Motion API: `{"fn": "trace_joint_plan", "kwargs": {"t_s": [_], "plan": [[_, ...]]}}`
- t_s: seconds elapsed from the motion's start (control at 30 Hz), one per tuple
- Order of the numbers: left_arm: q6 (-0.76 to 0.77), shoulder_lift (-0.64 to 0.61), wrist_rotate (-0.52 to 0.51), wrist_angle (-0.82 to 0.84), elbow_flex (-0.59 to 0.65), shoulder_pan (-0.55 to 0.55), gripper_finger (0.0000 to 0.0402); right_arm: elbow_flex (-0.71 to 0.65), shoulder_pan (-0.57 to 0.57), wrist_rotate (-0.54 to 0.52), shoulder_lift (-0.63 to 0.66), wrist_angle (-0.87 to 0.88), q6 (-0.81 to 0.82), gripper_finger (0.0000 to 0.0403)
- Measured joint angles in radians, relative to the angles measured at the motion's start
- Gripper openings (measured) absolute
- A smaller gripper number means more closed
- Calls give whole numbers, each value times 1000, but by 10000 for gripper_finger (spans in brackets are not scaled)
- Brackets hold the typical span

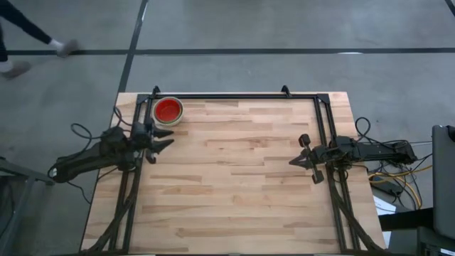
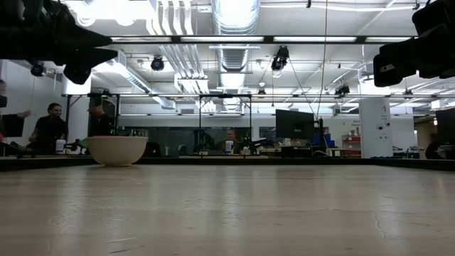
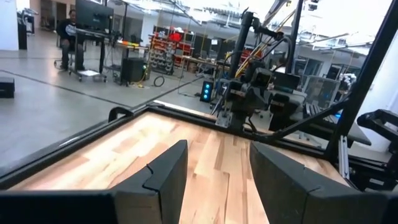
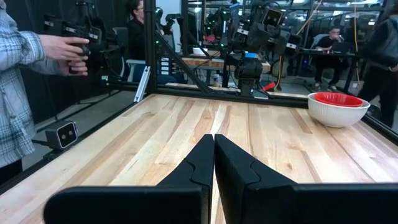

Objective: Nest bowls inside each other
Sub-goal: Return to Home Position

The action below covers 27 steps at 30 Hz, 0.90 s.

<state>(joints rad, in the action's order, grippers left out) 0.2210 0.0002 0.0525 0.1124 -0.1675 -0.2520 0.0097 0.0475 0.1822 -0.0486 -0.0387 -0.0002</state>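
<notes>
Near the back left corner of the pale wooden plank table (image 1: 234, 178), seen from above, sits a stack of small round plastic bowls (image 1: 168, 111). A bright red bowl (image 4: 337, 99) lies nested on top, inside a grey-white outer bowl (image 4: 336, 115). Only these two colours show, and whatever lies between them is hidden. The stack stands upright on the wood, close to the black metal frame (image 1: 234, 96) that runs along the table's edges. From table height it appears as a single cream-coloured bowl shape at the far left.

The left gripper (image 1: 169, 139) hangs above the table just in front of the stack, not touching it, and points toward the middle of the table. Its two dark fingers (image 3: 165, 177) stand apart with a clear gap of bare wood between them, holding nothing.

The right gripper (image 1: 293, 161) hovers over the right side of the table, well apart from the bowls, pointing toward the left arm. Its fingers (image 4: 202, 162) are pressed together with nothing between them.

Beyond the table's edge, in the right wrist view, a person in a plaid sleeve (image 4: 15, 93) holds a dark object with both hands (image 4: 59, 46).
</notes>
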Motion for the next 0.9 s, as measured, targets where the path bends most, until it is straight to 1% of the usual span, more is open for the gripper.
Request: {"fn": "trace_joint_plan", "kwargs": {"t_s": [0.23, 0.63, 0.9], "plan": [[34, 0, -4, -12, 44, 0, 179, 0, 0, 0, 0, 0, 0, 9], [103, -1, -8, -95, 136, 0, 179, 0, 0, 0, 0, 0, 0, 9], [140, 3, -14, -117, 154, 0, 179, 0, 0, 0, 0, 0, 0, 9]]}}
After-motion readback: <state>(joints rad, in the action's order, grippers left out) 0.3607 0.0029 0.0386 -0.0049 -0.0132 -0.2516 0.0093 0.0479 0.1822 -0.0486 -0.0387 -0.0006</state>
